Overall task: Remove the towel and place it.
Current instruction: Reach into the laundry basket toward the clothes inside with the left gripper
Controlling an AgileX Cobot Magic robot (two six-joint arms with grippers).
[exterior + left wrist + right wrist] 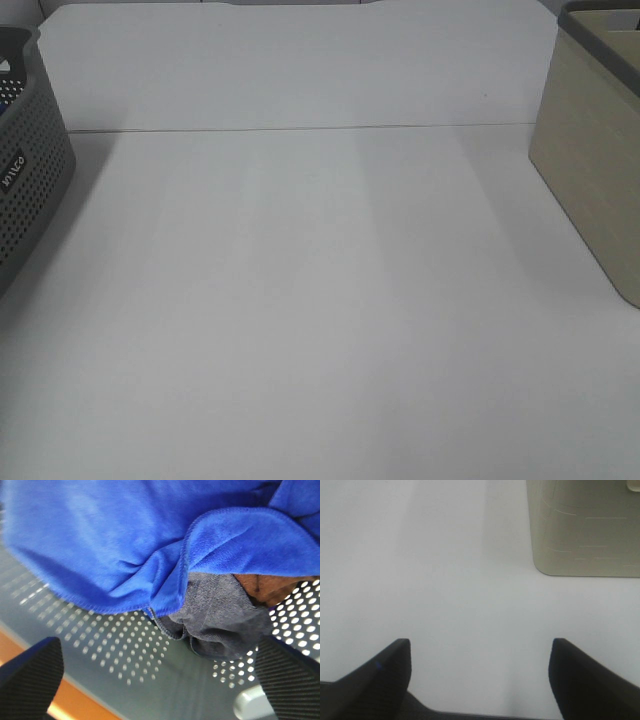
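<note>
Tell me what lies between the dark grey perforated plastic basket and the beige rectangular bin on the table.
Nothing but bare white tabletop; the exterior high view shows it stretching from the grey basket to the beige bin.

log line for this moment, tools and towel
left tool: open, near towel in grey basket | right tool: open, empty, over table | towel: not yet removed

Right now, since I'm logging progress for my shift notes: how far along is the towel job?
Nothing looks done: the royal-blue plush towel lies in the grey perforated plastic basket, partly over a grey denim cloth. In hand: the left gripper hangs open near it, gripping nothing. Left: grasp, lift out, place. The right gripper hangs open over the white table.
</note>
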